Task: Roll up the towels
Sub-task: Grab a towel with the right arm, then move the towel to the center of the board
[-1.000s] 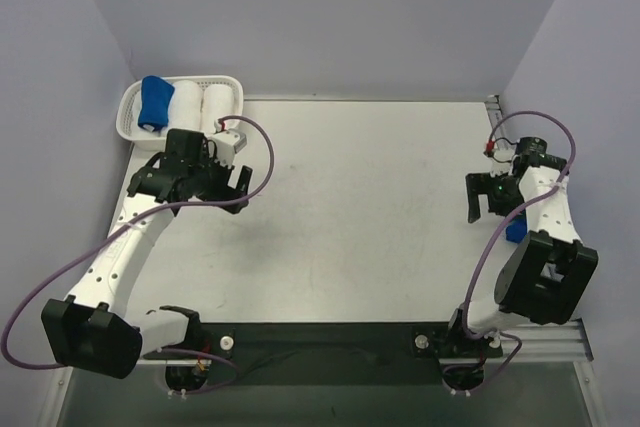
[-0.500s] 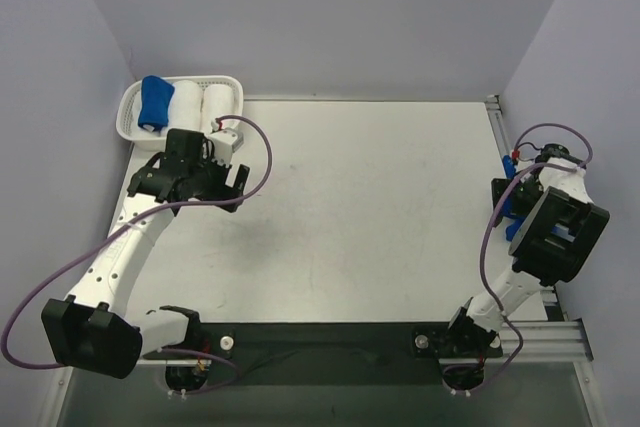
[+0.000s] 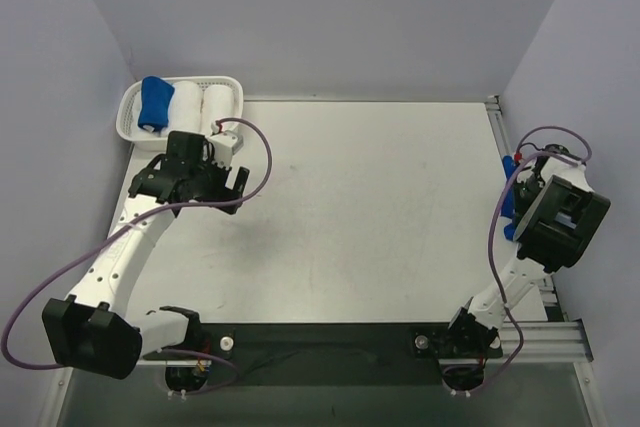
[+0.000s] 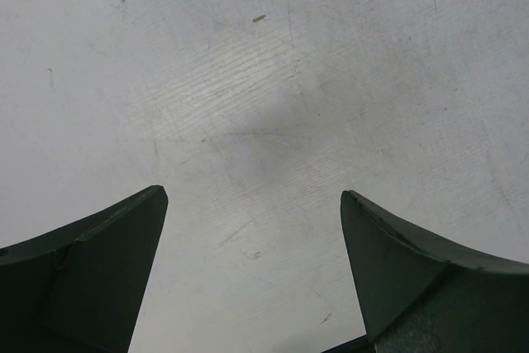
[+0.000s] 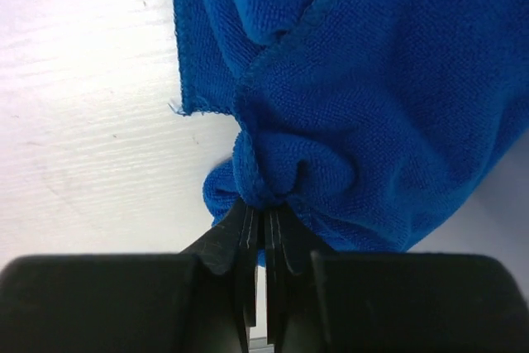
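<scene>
Right arm [image 3: 560, 222] has swung out to the table's [image 3: 370, 207] right edge since a second ago. Blue towel [image 5: 372, 105] lies bunched there, one fold pinched in the closed right gripper [image 5: 264, 212]. Left gripper [image 4: 252, 204] stands wide open above the table.

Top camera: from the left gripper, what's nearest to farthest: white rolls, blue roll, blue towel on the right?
From the left gripper:
1. White rolls and blue roll, in the basket at back left: too close to call.
2. Blue towel, far right edge, in the right gripper.
</scene>
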### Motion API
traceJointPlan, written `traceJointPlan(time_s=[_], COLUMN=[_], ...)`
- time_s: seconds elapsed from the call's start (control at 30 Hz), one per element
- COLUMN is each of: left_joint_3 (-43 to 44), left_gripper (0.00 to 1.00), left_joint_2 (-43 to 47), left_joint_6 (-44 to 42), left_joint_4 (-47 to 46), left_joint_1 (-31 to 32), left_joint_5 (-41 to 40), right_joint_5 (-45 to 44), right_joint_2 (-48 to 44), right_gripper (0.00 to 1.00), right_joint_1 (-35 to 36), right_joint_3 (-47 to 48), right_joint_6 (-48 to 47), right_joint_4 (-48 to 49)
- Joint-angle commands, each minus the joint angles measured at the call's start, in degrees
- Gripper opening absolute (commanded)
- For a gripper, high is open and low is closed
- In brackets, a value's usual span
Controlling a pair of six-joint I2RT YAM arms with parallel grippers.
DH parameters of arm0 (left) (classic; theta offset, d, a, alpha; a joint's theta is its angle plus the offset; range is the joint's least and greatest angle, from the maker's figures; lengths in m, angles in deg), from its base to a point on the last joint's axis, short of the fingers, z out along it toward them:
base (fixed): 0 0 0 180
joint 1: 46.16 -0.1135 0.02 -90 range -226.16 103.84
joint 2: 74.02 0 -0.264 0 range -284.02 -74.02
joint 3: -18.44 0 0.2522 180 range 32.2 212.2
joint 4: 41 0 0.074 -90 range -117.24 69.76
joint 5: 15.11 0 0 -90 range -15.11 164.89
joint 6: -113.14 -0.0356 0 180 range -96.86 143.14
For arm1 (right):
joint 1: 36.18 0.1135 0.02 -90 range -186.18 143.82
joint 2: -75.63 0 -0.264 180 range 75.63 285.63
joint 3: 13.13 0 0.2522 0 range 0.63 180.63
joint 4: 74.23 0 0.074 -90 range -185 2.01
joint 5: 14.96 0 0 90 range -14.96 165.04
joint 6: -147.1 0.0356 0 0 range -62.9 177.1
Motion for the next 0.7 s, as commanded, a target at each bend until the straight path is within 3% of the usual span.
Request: traceJointPlan(time_s=[0.0,0.13,0.27,0.4,0.5,0.53,0.67], left_joint_3=[0.68,2.44,4.02,7.09,7.8,8.07,7.02], left_gripper=[0.97,0.97,0.97,0.97,0.97,0.97,0.97], left_joint_2=[0.26,-1.49,-2.9,-5.01,-5.45,-5.28,-3.7], left_joint_6=[0.99,1.78,3.19,4.6,4.69,4.16,1.79], left_joint_4=[-2.29,-0.63,-0.54,0.52,1.31,1.57,2.63], left_joint_1=[0.04,-1.97,-7.77,-16.47,-22.52,-23.59,-25.01], left_joint_5=[-0.85,3.79,12.49,23.98,29.88,30.61,30.44], right_joint_5=[2.11,7.63,12.3,15.73,18.37,19.33,21.36], right_joint_2=[-2.1,-6.14,-10.97,-13.88,-14.32,-14.5,-15.9], right_gripper=[0.0,0.0,0.0,0.0,0.0,0.0,0.0], right_joint_1=[1.38,6.38,16.65,34.72,44.51,50.71,62.36], right_joint_3=[3.59,6.15,8.78,12.56,14.94,15.2,12.06], right_joint_6=[0.62,1.85,3.6,7.12,8.26,8.61,8.09], right_joint_4=[-4.04,-8.78,-13.09,-16.6,-17.92,-18.02,-18.28])
